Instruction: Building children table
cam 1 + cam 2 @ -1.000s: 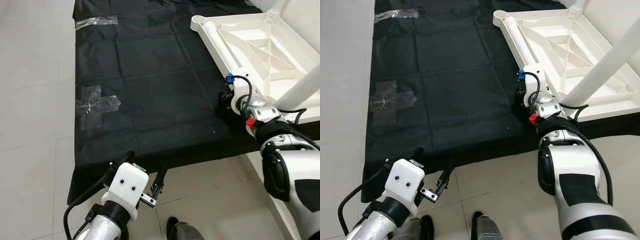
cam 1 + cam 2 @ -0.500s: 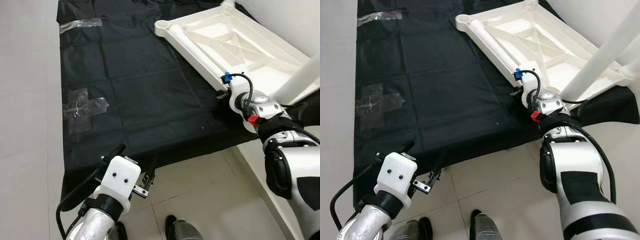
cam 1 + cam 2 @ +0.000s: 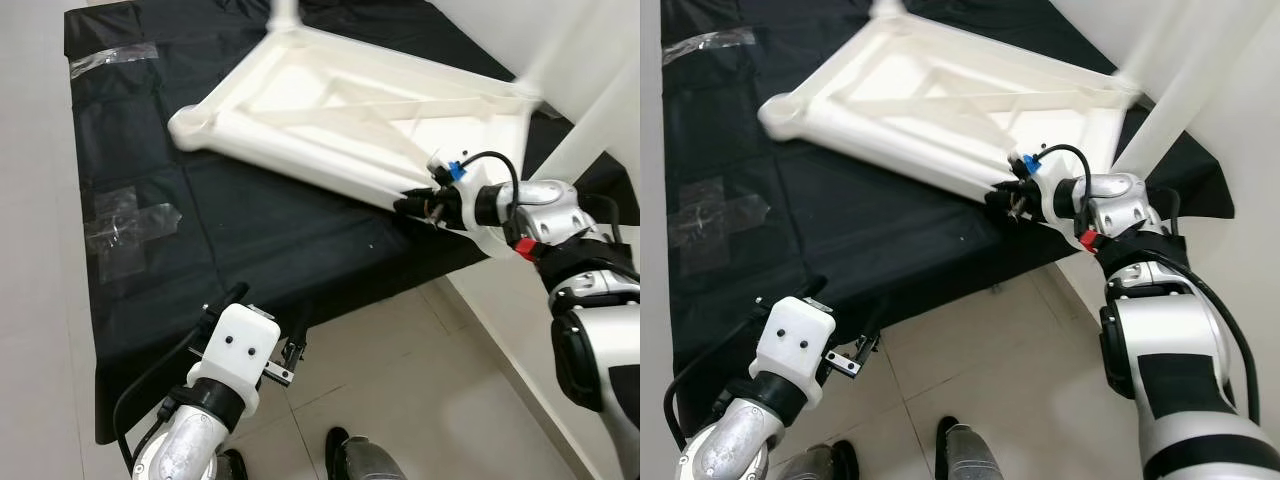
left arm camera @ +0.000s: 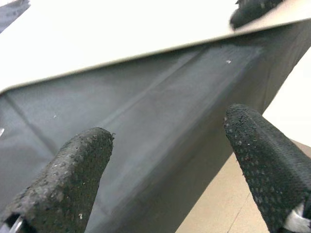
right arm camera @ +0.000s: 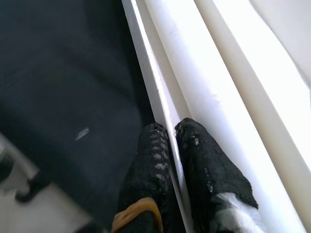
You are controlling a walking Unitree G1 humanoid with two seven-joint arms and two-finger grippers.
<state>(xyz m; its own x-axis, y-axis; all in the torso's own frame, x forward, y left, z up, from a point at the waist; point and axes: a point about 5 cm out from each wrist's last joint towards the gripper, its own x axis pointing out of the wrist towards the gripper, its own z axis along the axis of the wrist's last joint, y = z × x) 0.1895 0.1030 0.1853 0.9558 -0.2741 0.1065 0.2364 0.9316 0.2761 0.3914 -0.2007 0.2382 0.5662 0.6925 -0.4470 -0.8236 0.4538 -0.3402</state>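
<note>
Right hand (image 5: 167, 145) pinches white tabletop (image 3: 330, 110) rim above black cloth (image 3: 250, 240).

Head stereo downward; wrists perhaps close.

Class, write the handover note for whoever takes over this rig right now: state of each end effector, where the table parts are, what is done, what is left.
Right end effector: shut on the near rim of the white tabletop, fingers pinching the thin edge.
Left end effector: open, holding nothing, low over the near edge of the black mat.
Tabletop: upside down over the mat, ribbed underside facing up.
Done: one white leg stands up from the far right corner; another seems fitted at the far corner.
Left: the near left corner socket has no leg. Clear tape strips are stuck to the mat.
</note>
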